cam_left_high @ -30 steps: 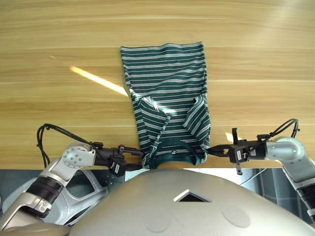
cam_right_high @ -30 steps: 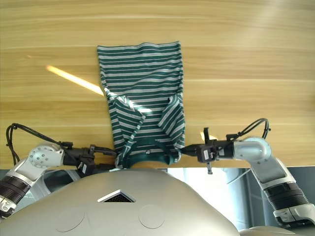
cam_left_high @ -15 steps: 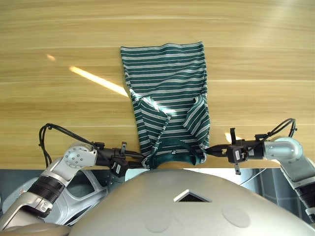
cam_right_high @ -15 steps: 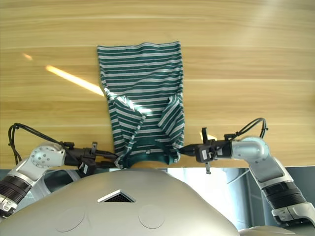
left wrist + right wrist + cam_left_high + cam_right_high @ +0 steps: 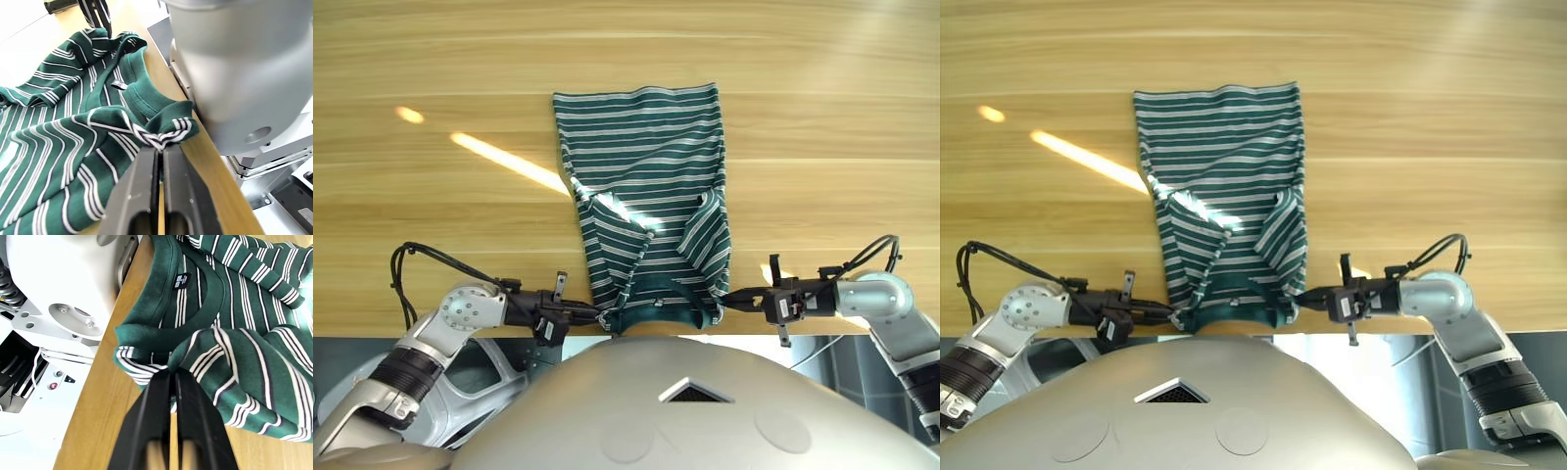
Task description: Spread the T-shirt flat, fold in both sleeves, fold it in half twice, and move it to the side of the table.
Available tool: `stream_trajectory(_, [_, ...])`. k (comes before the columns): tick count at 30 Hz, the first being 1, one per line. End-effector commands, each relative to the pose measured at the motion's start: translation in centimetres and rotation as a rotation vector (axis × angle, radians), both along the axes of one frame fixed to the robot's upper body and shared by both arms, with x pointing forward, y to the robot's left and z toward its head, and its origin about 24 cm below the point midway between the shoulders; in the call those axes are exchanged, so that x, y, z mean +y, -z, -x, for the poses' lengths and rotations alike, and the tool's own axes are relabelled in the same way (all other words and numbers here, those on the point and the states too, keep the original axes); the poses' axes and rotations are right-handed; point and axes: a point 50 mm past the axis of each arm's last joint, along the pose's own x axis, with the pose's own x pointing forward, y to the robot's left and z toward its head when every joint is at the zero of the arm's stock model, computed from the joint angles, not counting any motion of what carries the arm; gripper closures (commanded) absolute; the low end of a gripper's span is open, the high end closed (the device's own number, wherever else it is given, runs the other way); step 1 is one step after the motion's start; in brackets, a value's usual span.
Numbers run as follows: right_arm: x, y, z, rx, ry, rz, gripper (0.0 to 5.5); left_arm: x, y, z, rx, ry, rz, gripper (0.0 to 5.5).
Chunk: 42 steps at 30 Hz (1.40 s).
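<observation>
Left gripper (image 5: 596, 314) and right gripper (image 5: 725, 299) are both clamped tight on the T-shirt (image 5: 646, 166) at its 6 o'clock corners; I'd lift evenly, carry straight to the 12 o'clock hem; no skew

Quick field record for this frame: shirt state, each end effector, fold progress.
garment: green striped T-shirt, lying lengthwise on the wooden table, collar at the near edge
sleeves: both folded in over the body
left end effector: shut on the shoulder corner left of the collar
right end effector: shut on the shoulder corner right of the collar
progress: halving folds not yet done
</observation>
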Motion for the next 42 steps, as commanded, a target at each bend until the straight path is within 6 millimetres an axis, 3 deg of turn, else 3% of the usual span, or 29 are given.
stream_trajectory(1, [-0.3,-0.5,-0.2,-0.013,-0.017,0.007,5.5,0.6,-0.9,-1.3,-0.047,-0.037,0.001,5.49])
stream_trajectory(10, [-1.9,-2.3,-0.2,-0.045,0.002,0.014,5.5,1.8,-2.1,-2.7,-0.111,-0.098,-0.001,5.49])
stream_trajectory(23, [-3.1,-5.5,0.1,-0.11,0.014,-0.068,5.5,2.4,-3.4,-2.1,-0.14,-0.1,0.022,5.49])
stream_trajectory(31, [-3.1,-6.9,1.3,-0.122,-0.04,-0.115,5.5,2.2,-7.0,-0.1,-0.152,-0.054,0.183,5.49])
stream_trajectory(37, [-3.0,-7.8,2.4,-0.123,-0.076,-0.147,5.5,2.7,-8.7,0.5,-0.177,-0.069,0.237,5.49])
stream_trajectory(42, [-2.8,-8.7,1.2,-0.203,-0.048,-0.165,5.5,3.0,-9.4,-0.3,-0.212,-0.113,0.253,5.49])
